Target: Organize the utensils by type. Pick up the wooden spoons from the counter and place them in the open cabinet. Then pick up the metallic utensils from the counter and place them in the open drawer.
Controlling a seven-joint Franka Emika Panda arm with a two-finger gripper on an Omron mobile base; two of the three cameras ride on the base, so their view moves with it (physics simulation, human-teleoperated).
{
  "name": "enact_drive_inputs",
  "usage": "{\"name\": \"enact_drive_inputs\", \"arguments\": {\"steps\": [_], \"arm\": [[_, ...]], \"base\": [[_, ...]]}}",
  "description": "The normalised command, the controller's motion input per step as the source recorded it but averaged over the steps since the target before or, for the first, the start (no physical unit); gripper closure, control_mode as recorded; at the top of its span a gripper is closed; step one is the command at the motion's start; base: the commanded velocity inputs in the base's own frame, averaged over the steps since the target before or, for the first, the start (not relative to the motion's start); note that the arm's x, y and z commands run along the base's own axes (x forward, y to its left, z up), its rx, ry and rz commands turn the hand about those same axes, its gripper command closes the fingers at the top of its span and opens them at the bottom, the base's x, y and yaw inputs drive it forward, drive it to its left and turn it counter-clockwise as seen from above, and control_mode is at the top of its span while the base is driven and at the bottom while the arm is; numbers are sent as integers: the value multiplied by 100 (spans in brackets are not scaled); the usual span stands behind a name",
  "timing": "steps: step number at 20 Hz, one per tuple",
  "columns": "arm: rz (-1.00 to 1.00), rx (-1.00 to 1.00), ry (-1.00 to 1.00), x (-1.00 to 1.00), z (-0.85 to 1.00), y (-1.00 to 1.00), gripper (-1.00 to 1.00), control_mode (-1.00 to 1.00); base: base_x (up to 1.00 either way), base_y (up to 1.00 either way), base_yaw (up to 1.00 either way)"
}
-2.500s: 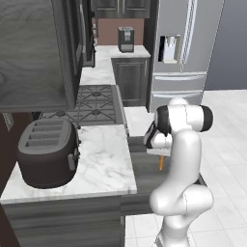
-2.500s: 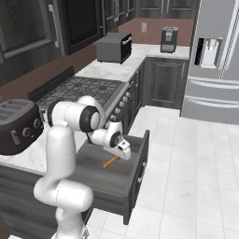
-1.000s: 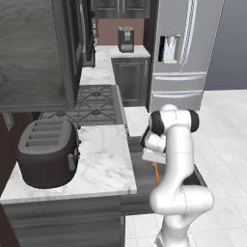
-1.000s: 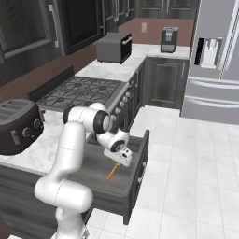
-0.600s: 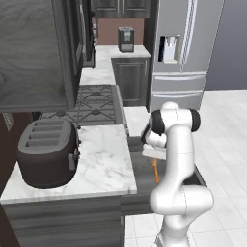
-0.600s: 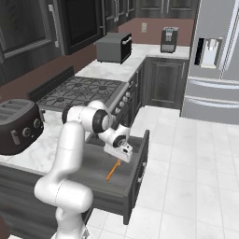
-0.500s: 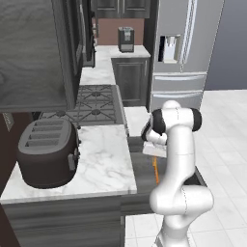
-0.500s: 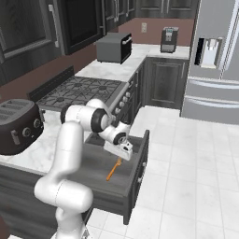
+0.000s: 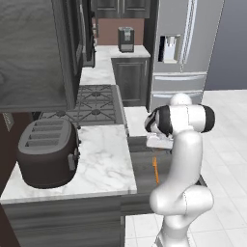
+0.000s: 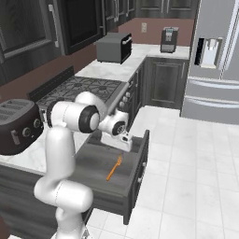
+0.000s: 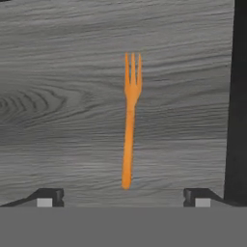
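An orange fork (image 11: pixel 129 120), one of the metallic utensils, lies flat on the grey wood-grain floor of the open drawer (image 10: pixel 138 179). It also appears as the orange fork (image 9: pixel 156 169) and the orange fork (image 10: pixel 114 168). My gripper (image 11: pixel 121 197) hangs just above the fork's handle end, open, with nothing between its fingertips (image 11: pixel 46 197). From the base, the gripper (image 10: pixel 122 139) hovers over the drawer's back half, beside the white marble counter (image 9: pixel 103 159). The wooden spoons are out of view.
A dark toaster (image 9: pixel 46 152) stands on the counter's left end. Behind it are a stove (image 9: pixel 91 103) and dark upper cabinets (image 9: pixel 34 48). A steel fridge (image 10: pixel 214 60), a coffee machine (image 10: pixel 168 39) and a toaster oven (image 10: pixel 113 46) stand farther back. White tiled floor lies right of the drawer.
The gripper lowered the orange fork into the drawer, opened and let it go. The hand has since risen a little while the fork stays on the drawer floor.
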Motion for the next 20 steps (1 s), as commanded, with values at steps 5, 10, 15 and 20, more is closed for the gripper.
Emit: {"name": "enact_drive_inputs", "arguments": {"steps": [5,10,15,20], "arm": [[8,-14,-15,-55,81,0,-100,-100],[1,-13,-21,-47,83,0,-100,-100],[0,-7,-17,-43,80,0,-100,-100],[0,-1,-21,-49,76,0,-100,-100]], "base": [[0,0,0],[0,0,0],[0,0,0],[0,0,0]]}}
